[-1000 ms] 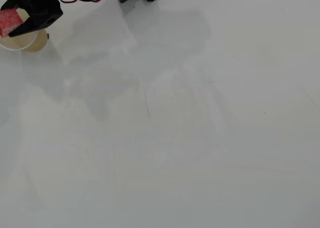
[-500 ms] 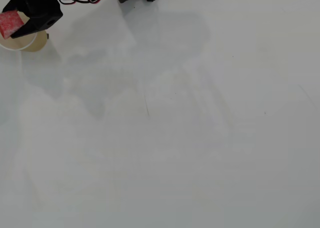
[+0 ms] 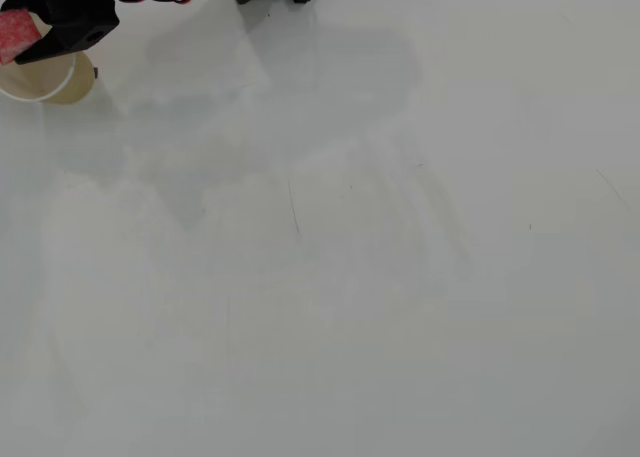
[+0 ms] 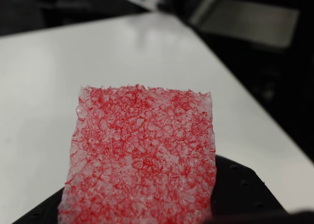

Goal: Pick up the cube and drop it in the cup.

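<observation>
In the overhead view the black claw (image 3: pixel 28 32) was clamped on the red cube (image 3: pixel 15 32) at the top left corner, just above the rim of the cream cup (image 3: pixel 55 82) standing on the white surface (image 3: pixel 350 277). The wrist view showed the cube's (image 4: pixel 142 160) speckled face filling the foreground.

The small red cube (image 4: pixel 142 160) has white speckles all over. The round paper cup (image 3: pixel 45 80) is cream and tan.

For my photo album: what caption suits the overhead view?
Gripper holds the red cube just above the paper cup at the white table's corner.
</observation>
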